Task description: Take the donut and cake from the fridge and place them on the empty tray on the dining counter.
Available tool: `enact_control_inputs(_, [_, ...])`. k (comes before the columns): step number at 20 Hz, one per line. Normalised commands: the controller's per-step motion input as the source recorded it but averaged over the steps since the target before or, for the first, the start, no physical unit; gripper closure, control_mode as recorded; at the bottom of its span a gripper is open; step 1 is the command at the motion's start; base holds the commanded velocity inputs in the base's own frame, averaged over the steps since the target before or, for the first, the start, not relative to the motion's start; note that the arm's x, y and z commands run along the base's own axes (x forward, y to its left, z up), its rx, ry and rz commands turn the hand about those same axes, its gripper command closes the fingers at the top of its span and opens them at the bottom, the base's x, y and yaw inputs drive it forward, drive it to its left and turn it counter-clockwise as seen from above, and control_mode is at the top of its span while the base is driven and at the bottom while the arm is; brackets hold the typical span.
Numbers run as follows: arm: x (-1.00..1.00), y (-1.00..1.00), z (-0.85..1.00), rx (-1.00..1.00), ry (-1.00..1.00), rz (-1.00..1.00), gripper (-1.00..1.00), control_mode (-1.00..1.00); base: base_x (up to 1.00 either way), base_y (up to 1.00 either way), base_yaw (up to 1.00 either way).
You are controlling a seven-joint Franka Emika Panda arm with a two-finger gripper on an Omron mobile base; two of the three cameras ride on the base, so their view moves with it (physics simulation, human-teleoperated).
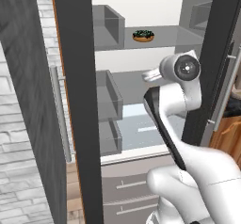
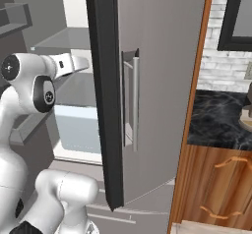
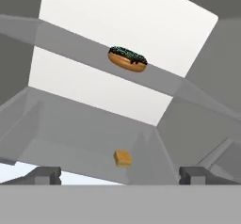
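**Inside the fridge, lining up on the first pastry**

Up near the top middle of the hand view sits the donut, parked on an upper glass shelf, chocolate icing and sprinkles facing up. Lower down, just left of center, the cake is a tiny orange block on the shelf below. The gripper has its fingers spread wide with nothing between them, tips poking up at the bottom left and bottom right of that frame.

From the left base view, the arm reaches into the open fridge, and the donut shows at the top center, above the wrist.

Looks to me like the approach step, nothing picked yet. The cake sits closer to the fingers' line, so I'd guess it goes first: push forward, drop the tips around the block, then squeeze. It's tiny, so centering matters.
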Motion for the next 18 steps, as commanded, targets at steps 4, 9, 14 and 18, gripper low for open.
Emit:
enact_control_inputs(4, [0.32, -0.23, 0.0, -0.1, 0.03, -0.1, -1.0, -1.0, 0.0, 0.0, 0.0])
enact_control_inputs(9, [0.36, -0.32, 0.0, -0.03, 0.06, -0.01, -1.0, -1.0, 0.0, 0.0, 0.0])
enact_control_inputs(14, [0.19, -0.22, 0.0, -0.04, 0.05, 0.0, -1.0, -1.0, 0.0, 0.0, 0.0])
enact_control_inputs(18, [-0.08, -0.25, 0.0, -0.11, 0.01, -0.09, -1.0, -1.0, 0.0, 0.0, 0.0])
